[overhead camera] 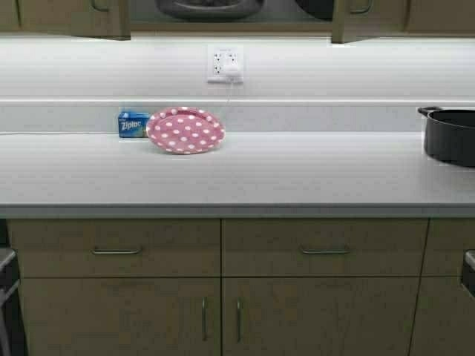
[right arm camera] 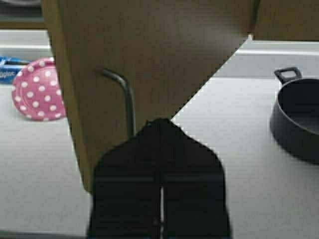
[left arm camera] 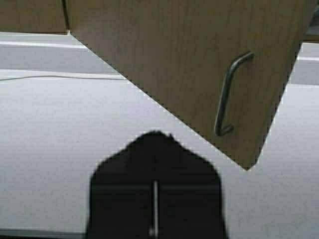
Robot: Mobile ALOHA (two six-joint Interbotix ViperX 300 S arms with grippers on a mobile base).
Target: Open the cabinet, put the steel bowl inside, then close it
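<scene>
Overhead, the steel bowl (overhead camera: pixel 209 7) sits inside the cabinet (overhead camera: pixel 100 18), both grippers' fingers pressed together below its doors.

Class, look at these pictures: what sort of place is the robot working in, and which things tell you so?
Most likely a kitchen. A long countertop runs over drawers and cupboards, the cabinet hangs open above it, and a black pot and a pink dotted plate sit on top.

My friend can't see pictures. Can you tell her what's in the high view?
A pale countertop holds a pink polka-dot plate leaning by a blue Ziploc box, with a black pot at the right edge. Above, the cabinet stands open with the steel bowl inside.
</scene>
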